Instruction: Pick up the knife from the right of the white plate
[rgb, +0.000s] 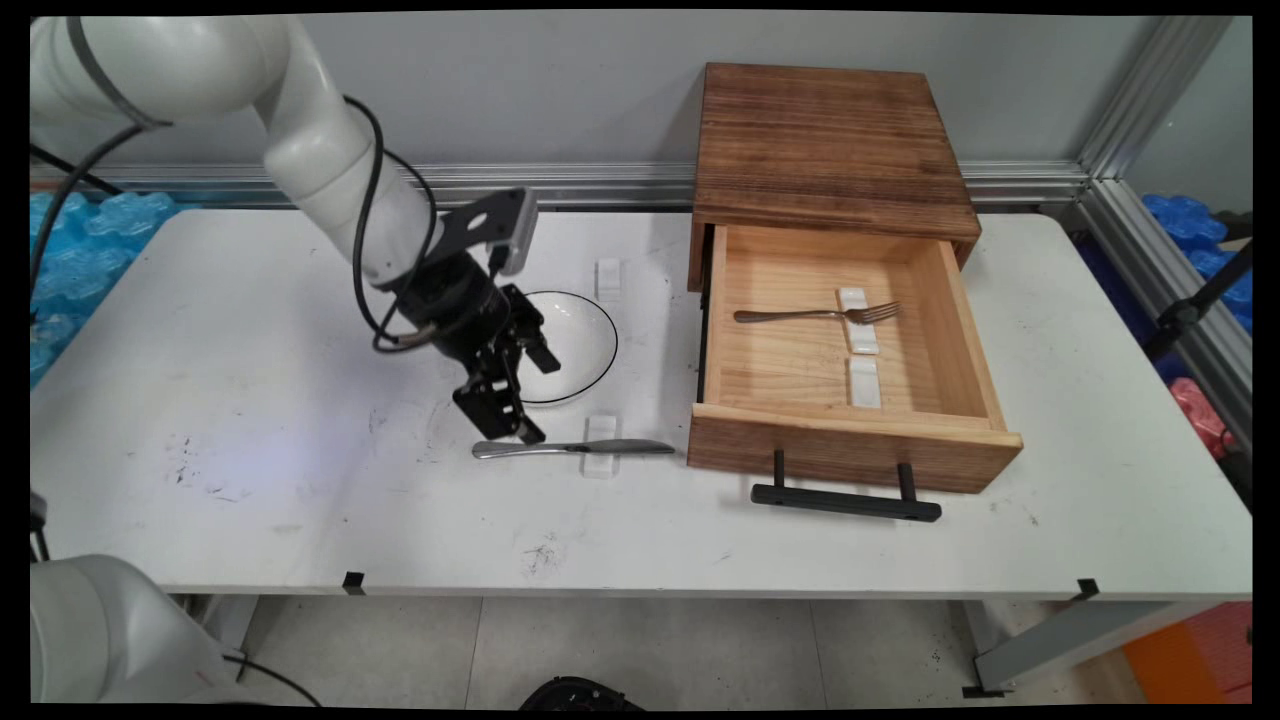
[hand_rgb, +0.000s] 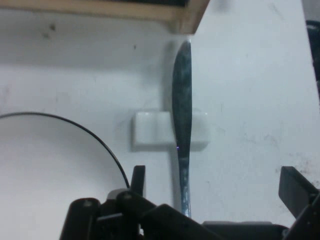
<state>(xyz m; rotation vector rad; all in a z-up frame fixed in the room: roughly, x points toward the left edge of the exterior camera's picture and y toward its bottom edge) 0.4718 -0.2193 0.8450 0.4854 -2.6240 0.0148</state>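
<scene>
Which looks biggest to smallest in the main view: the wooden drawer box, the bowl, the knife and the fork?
1. Wooden drawer box, by far the largest.
2. Knife, then fork: the knife looks longer.
3. Bowl: shorter across than either, though partly hidden by the pincer.

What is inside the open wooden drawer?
Inside the drawer lies a fork, propped on a white rest; a second white rest sits bare nearer the front. The drawer's back end is hidden under the cabinet top.
</scene>
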